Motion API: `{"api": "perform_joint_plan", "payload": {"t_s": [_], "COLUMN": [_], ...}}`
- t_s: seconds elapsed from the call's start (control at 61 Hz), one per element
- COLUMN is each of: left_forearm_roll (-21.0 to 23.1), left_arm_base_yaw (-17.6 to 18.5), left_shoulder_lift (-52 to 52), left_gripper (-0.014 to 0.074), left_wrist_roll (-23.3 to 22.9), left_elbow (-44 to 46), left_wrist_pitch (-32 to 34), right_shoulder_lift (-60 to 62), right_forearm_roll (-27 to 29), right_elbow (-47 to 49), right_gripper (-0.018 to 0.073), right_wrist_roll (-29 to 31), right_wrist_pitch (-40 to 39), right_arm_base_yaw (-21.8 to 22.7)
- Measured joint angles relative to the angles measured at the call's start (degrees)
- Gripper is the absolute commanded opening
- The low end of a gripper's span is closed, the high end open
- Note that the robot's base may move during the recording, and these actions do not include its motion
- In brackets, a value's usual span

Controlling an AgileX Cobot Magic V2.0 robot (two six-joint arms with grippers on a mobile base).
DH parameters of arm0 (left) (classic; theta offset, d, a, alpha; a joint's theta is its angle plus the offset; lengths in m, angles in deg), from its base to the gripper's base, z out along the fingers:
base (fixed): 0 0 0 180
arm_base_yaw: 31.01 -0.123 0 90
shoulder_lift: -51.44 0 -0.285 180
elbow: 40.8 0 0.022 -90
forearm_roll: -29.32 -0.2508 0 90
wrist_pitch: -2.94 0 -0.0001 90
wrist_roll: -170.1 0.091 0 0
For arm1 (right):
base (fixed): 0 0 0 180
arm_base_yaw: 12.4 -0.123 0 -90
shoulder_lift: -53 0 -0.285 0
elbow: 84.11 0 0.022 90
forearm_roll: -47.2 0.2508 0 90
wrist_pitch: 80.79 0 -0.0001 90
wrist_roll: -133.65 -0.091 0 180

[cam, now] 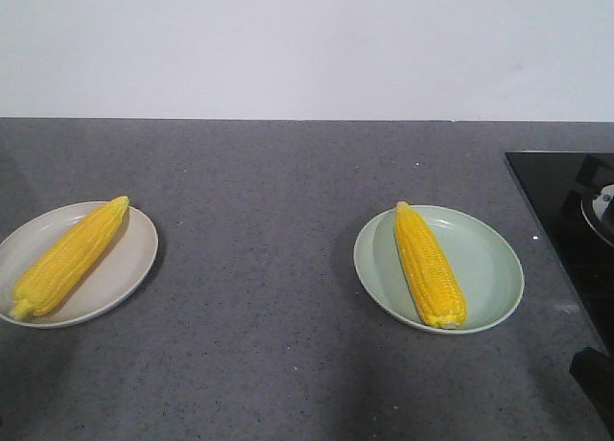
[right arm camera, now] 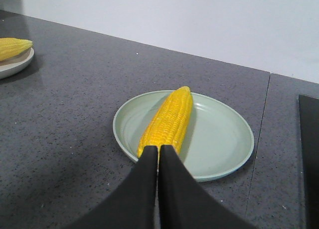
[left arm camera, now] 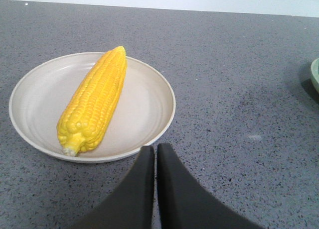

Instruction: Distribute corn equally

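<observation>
Two corn cobs, one per plate. Left cob (cam: 67,258) lies diagonally on the beige plate (cam: 129,268), pale stub end toward the near-left, tip pointing far-right. Right cob (cam: 429,266) lies on the green plate (cam: 489,268), in its left half, tip pointing away, stub at the near rim. Both cobs sit fully inside the plates; none is on the bare bench (cam: 259,268).

Left gripper (left arm camera: 155,154): fingers pressed together, holding nothing, hanging just short of the beige plate's near rim. From it the left cob lies ahead and to the left, long axis running near-left to far-right. Right gripper (right arm camera: 158,154): fingers pressed together too, empty, tips short of the green plate and the right cob, which runs almost straight away from it, slightly right. The tips do not touch the cob.

Each arm is nearer its own plate; the plates are well apart with open bench between them.

Judgement: count looks even already, one and one, so the split seems done or nearly so. If a cob needs regrasping, the fingers would have to spread first and close across the cob.

Around: black cooktop (cam: 566,220) at the right bench edge, clear of the green plate. White wall behind. Nothing blocks either cob.
</observation>
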Motion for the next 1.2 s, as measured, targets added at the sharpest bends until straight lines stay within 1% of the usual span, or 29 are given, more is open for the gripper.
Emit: {"api": "perform_joint_plan", "payload": {"t_s": [0.508,0.59,0.689,0.803,0.918,0.967,1.066,1.197], "left_forearm_roll": [0.0,-0.25,-2.12,-3.47,-3.67,-3.74,-5.04,-6.5], "left_arm_base_yaw": [0.0,-0.05,-0.58,-1.19,-2.41,-3.22,-5.51,-8.45], "left_shoulder_lift": [0.0,-1.27,-5.13,-12.11,-18.49,-20.96,-25.03,-26.32], "left_gripper": [-0.0008,-0.0008,-0.0008,-0.0006,-0.0006,-0.0006,-0.0006,-0.0006], "left_wrist_roll": [0.0,0.15,0.94,1.06,-0.06,-1.17,-2.22,-2.53], "left_elbow": [0.0,-0.36,-3.17,-9.55,-15.76,-17.54,-18.42,-18.42], "left_wrist_pitch": [0.01,0.17,2.81,7.73,10.43,10.11,7.98,7.86], "right_shoulder_lift": [0.01,0.06,0.06,0.06,0.12,0.12,0.12,0.12], "right_forearm_roll": [0.04,0.11,0.11,0.11,0.13,0.13,0.13,0.13], "right_elbow": [0.0,0.0,0.0,0.0,0.0,0.0,0.0,0.0], "right_gripper": [-0.0005,-0.0005,-0.0005,-0.0005,-0.0005,-0.0005,-0.0005,-0.0005], "right_wrist_roll": [-0.17,-0.17,-0.17,-0.17,-0.17,-0.22,-0.22,-0.28], "right_wrist_pitch": [0.0,0.0,0.0,0.0,0.0,0.0,0.0,0.0], "right_arm_base_yaw": [0.0,0.0,0.0,0.0,0.0,0.0,0.0,0.0]}}
